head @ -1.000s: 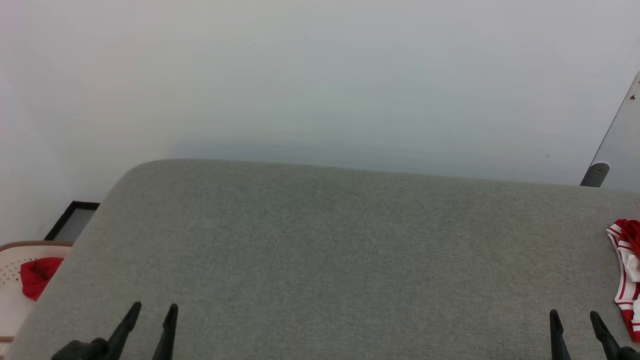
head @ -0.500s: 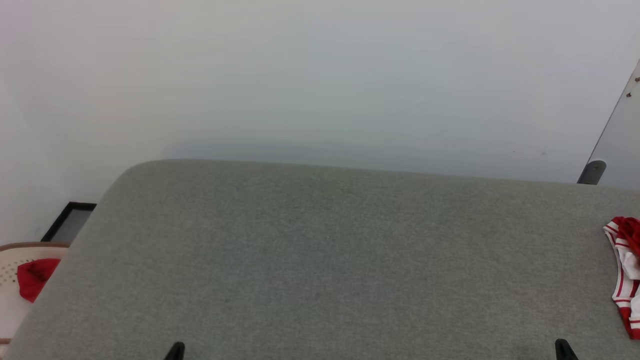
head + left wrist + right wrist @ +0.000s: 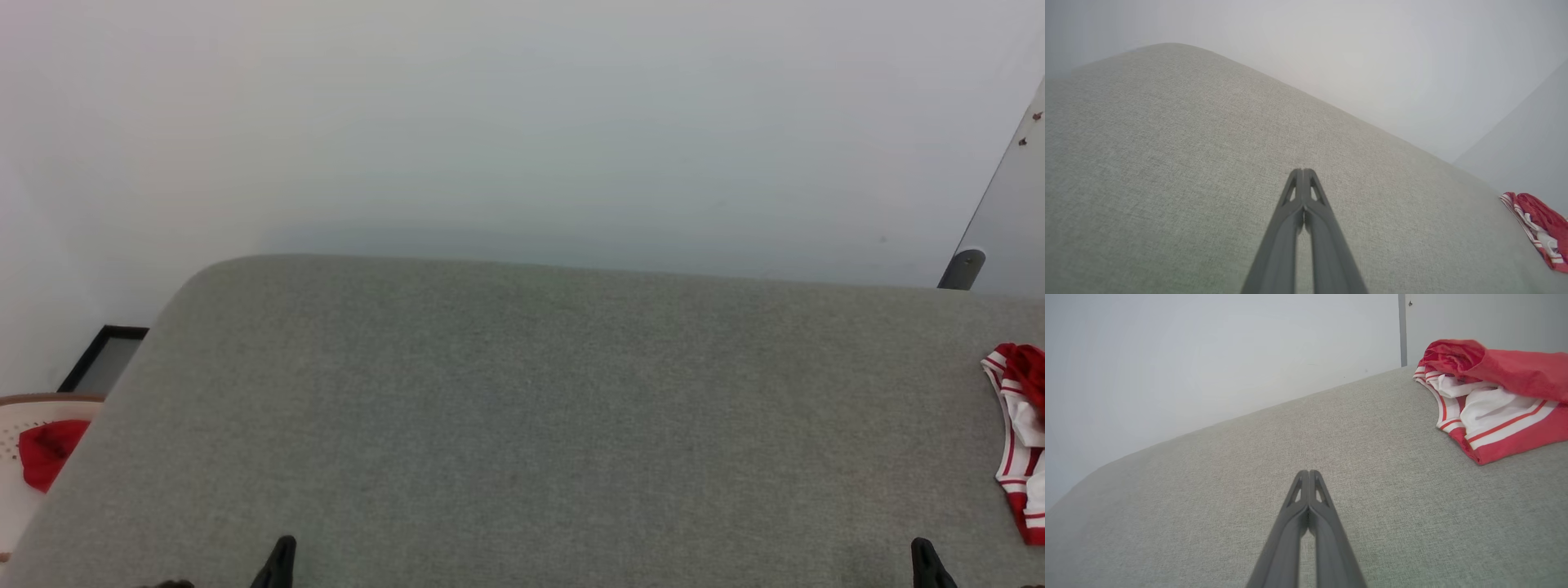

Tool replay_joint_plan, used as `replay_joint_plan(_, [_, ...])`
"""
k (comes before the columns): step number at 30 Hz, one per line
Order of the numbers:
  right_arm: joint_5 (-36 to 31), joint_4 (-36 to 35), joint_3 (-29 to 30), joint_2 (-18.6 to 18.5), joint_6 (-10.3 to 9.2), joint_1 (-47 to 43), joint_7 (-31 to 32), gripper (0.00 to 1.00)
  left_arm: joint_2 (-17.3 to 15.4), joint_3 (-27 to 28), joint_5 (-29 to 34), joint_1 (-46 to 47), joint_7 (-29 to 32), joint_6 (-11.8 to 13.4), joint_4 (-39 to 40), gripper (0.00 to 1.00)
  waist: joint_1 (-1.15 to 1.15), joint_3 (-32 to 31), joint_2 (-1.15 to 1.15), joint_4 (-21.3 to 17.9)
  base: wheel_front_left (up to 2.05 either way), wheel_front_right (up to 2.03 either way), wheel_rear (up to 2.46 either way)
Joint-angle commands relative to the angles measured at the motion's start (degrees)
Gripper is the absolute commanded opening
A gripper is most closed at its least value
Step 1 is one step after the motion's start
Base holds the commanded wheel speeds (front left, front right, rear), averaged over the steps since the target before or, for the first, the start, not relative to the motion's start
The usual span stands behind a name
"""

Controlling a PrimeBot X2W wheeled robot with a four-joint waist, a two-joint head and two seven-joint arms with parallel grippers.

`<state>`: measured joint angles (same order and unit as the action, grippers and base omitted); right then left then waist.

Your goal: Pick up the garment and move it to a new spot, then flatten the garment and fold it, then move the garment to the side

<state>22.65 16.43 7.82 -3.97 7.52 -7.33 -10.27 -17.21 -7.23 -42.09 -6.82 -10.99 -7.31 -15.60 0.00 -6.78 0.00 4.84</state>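
Observation:
The garment [image 3: 1020,433], red with white sleeves and striped trim, lies crumpled at the right edge of the grey fabric surface [image 3: 522,408]. The right wrist view has the garment [image 3: 1490,396] at the upper right, well beyond my right gripper [image 3: 1309,472], whose fingers are pressed together and empty. My left gripper [image 3: 1303,170] is shut on nothing over bare fabric, with the garment [image 3: 1539,228] far off to its right. In the head view the left gripper [image 3: 282,547] and right gripper [image 3: 922,549] poke up as single dark tips at the bottom edge.
A beige basket [image 3: 12,457] holding a small red cloth [image 3: 45,453] stands off the surface's left side, beside a black-framed panel [image 3: 102,359]. A pale wall rises behind the surface. A grey post [image 3: 963,269] stands at the far right.
Both grippers have shut from open and dropped lower in the head view, leaving one tip each. The camera has shifted slightly.

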Motion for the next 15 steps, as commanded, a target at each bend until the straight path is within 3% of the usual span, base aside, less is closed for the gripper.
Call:
replay_joint_plan(1, [2.0, -1.0, 0.0, -0.2, -0.01, 1.8, 0.3, 0.00, -0.2, 0.8, -1.4, 1.8, 0.4, 0.0, 0.9, 0.00, 0.00, 0.1, 0.00, -0.1, 0.00, 0.00, 0.00])
replay_joint_plan(15, [15.3, -1.4, -0.3, 0.0, -0.01, 4.1, 3.5, 0.00, 2.5, 3.3, -11.0, 4.0, 3.7, -0.1, 1.1, 0.00, 0.00, 1.0, 0.00, -0.7, 0.00, 0.00, 0.00])
